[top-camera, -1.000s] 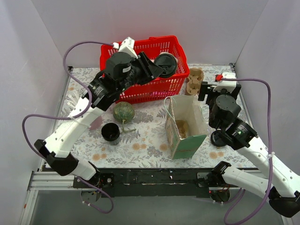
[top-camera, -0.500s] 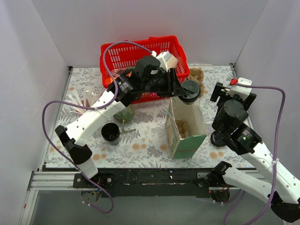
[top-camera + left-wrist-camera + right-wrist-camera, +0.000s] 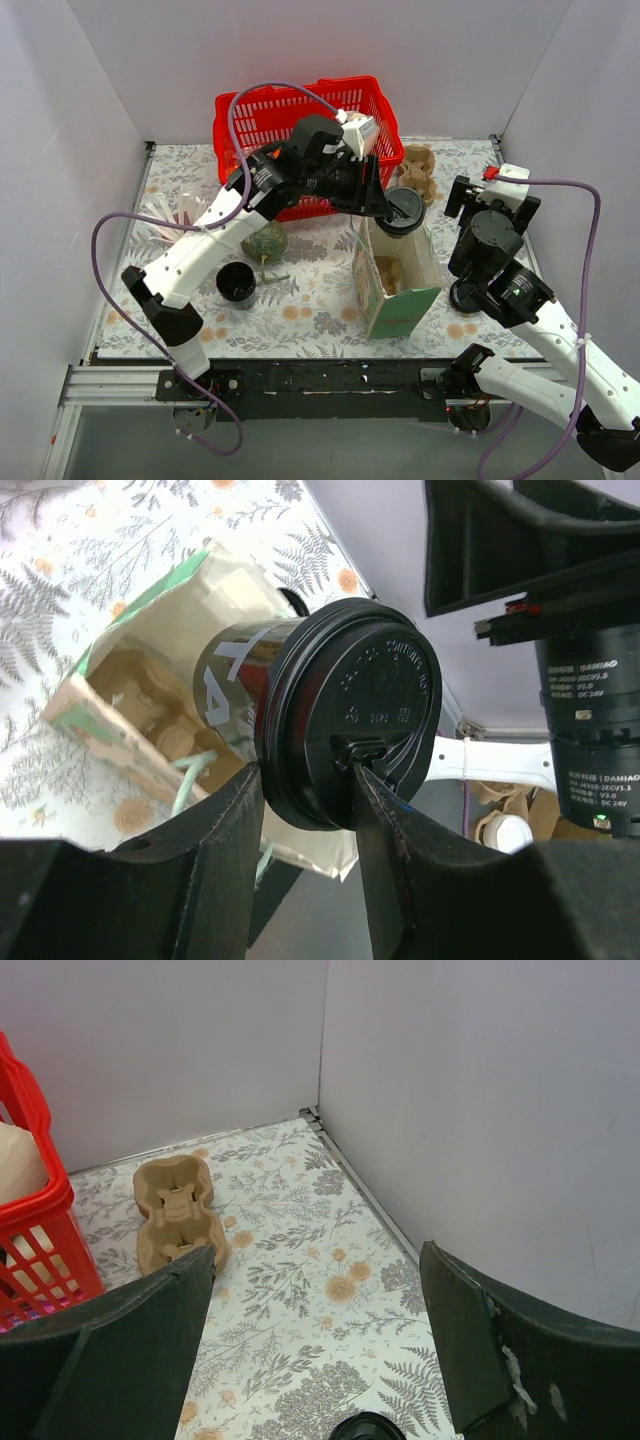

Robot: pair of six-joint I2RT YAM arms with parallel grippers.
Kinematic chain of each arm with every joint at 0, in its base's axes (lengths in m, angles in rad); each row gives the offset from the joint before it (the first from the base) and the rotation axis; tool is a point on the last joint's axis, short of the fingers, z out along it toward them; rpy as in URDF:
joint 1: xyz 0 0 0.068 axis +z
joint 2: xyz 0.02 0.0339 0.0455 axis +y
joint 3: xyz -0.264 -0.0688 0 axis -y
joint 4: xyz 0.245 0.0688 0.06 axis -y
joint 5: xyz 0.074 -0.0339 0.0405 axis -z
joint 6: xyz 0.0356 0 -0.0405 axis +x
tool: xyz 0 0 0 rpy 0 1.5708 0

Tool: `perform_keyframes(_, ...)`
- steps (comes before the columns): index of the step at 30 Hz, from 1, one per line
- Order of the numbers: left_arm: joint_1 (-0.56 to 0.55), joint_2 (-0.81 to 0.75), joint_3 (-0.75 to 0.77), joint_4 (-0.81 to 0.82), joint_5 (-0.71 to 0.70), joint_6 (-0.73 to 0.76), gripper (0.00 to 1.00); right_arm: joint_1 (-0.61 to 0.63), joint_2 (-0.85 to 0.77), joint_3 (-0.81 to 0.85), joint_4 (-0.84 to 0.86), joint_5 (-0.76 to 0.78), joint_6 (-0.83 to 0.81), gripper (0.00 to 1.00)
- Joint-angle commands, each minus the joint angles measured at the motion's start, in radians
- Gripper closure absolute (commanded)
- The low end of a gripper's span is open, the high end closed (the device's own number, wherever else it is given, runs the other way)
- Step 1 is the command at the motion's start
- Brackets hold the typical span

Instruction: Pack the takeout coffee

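My left gripper (image 3: 392, 210) is shut on a black lidded takeout coffee cup (image 3: 404, 211), holding it tilted over the far rim of the open paper bag (image 3: 398, 290). In the left wrist view the cup (image 3: 330, 720) sits between my fingers (image 3: 210, 860), its lid toward the camera, with the bag (image 3: 130, 710) and a cardboard cup carrier inside it below. My right gripper (image 3: 320, 1350) is open and empty, raised to the right of the bag. A second black cup (image 3: 236, 283) stands open on the table at left.
A red basket (image 3: 300, 120) stands at the back. A cardboard cup carrier (image 3: 417, 171) lies at back right, also in the right wrist view (image 3: 178, 1210). A green melon-like ball (image 3: 264, 240) lies left of the bag. A black lid (image 3: 462, 296) lies near the right arm.
My left arm has carried the cup from the basket rightward and down to the bag's mouth. The right arm has moved slightly rightward.
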Motion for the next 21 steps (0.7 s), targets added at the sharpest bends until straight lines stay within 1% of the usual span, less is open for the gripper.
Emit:
perform_keyframes(1, 0.002, 0.093, 0.143, -0.063, 0.09, 0.098, 0.65, -0.005, -0.001, 0.006, 0.033, 0.004, 0.017, 0.09)
perform_keyframes(2, 0.002, 0.133, 0.169, -0.095, 0.097, 0.114, 0.65, -0.005, -0.004, 0.006, 0.033, 0.004, 0.019, 0.09)
perform_keyframes(4, 0.002, 0.155, 0.214, -0.12, 0.097, 0.15, 0.65, -0.005, -0.009, -0.003, 0.038, 0.001, 0.016, 0.09)
perform_keyframes(5, 0.003, 0.158, 0.211, -0.12, 0.097, 0.166, 0.64, -0.007, -0.017, -0.009, 0.053, 0.0, -0.001, 0.09)
perform_keyframes(6, 0.003, 0.155, 0.202, -0.12, 0.09, 0.178, 0.64, -0.007, -0.018, -0.025, 0.088, 0.0, -0.033, 0.09)
perform_keyframes(9, 0.006, 0.143, 0.136, -0.123, 0.088, 0.223, 0.63, -0.007, -0.026, -0.029, 0.093, 0.001, -0.05, 0.09)
perform_keyframes(11, 0.008, 0.138, 0.075, -0.106, 0.137, 0.253, 0.64, -0.007, -0.029, -0.036, 0.093, 0.001, -0.056, 0.09)
perform_keyframes(13, 0.008, 0.144, 0.065, -0.1, 0.189, 0.272, 0.65, -0.007, -0.029, -0.046, 0.14, -0.004, -0.071, 0.09)
perform_keyframes(15, 0.008, 0.149, 0.065, -0.096, 0.237, 0.304, 0.66, -0.007, -0.029, -0.048, 0.14, -0.008, -0.075, 0.09)
perform_keyframes(18, 0.008, 0.141, 0.042, -0.085, 0.27, 0.353, 0.66, -0.007, -0.021, -0.046, 0.143, -0.008, -0.082, 0.09)
perform_keyframes(21, 0.008, 0.127, -0.004, -0.077, 0.274, 0.402, 0.67, -0.007, -0.02, -0.048, 0.145, -0.011, -0.088, 0.09)
